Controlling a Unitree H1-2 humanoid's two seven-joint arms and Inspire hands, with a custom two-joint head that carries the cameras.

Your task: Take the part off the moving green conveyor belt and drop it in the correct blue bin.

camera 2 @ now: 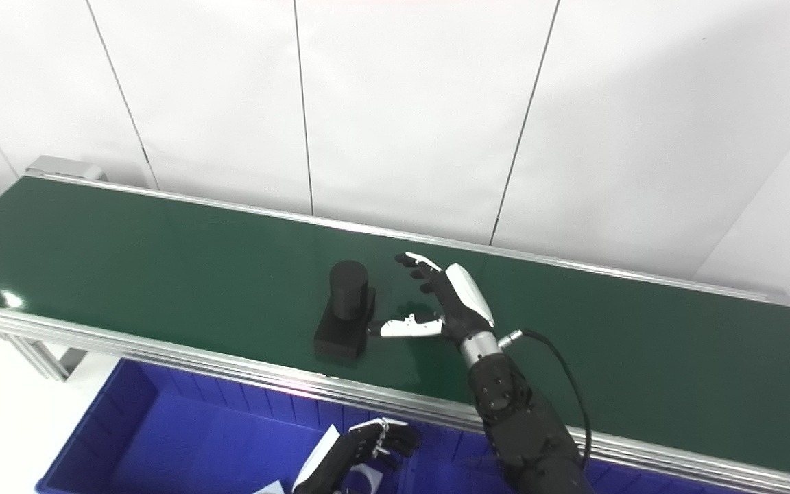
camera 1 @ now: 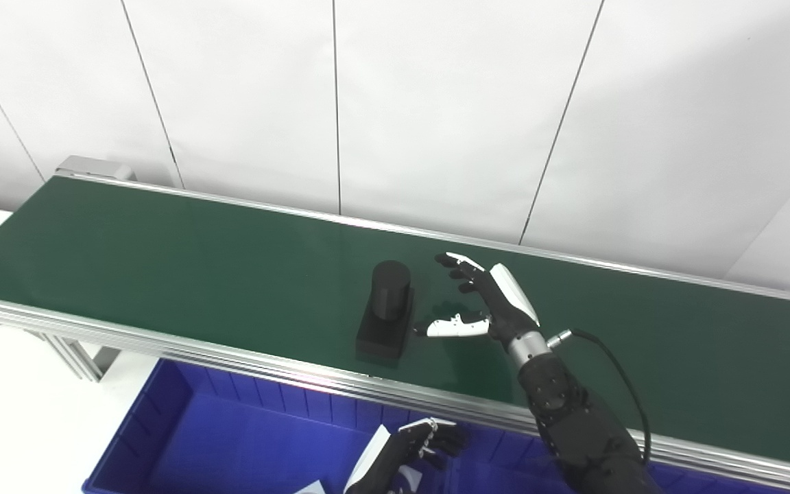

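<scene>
1. Black part [camera 1: 387, 310], a short upright cylinder on a rectangular block base, stands on the green conveyor belt [camera 1: 162, 267] near the belt's middle, closer to its near edge.
2. Right hand [camera 1: 487, 302] sits over the belt just right of the part, fingers and thumb spread, holding nothing. Thumb tip points at the part's base; contact can't be told.
3. Left hand [camera 1: 405, 453] is low, over the blue plastic bin [camera 1: 182, 425] on the near side of the belt, fingers loosely curled, holding nothing.
4. Silver aluminium belt frame [camera 1: 244, 360] runs between part and bin.
</scene>
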